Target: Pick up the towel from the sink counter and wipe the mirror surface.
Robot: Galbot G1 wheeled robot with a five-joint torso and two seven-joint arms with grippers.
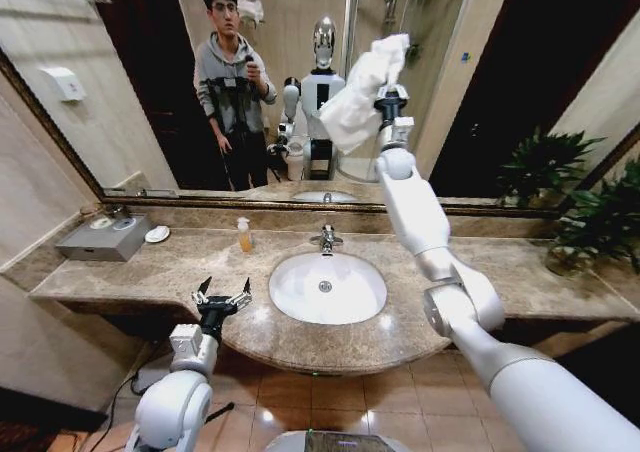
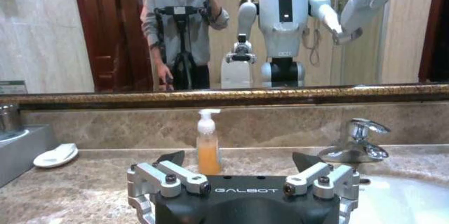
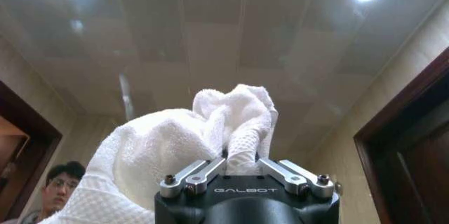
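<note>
Right gripper [image 1: 390, 100] is raised high against the wide bronze-framed wall mirror [image 1: 150, 92], fingers clamped on the small white terry towel [image 1: 362, 92], which bunches over them at the glass. Left gripper [image 1: 222, 300] hovers low over the front edge of the brown mottled marble surface [image 1: 150, 272], fingers spread apart, holding nothing.

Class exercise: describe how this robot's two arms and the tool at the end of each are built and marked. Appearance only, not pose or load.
Both arms are glossy white, made of rounded segments with ball-like joints. The left tool has a black body lettered GALBOT, silver bolted metal linkages and dark pointed fingertips. The right tool has the same black GALBOT body and silver linkages. No loose cables show on either arm.
</note>
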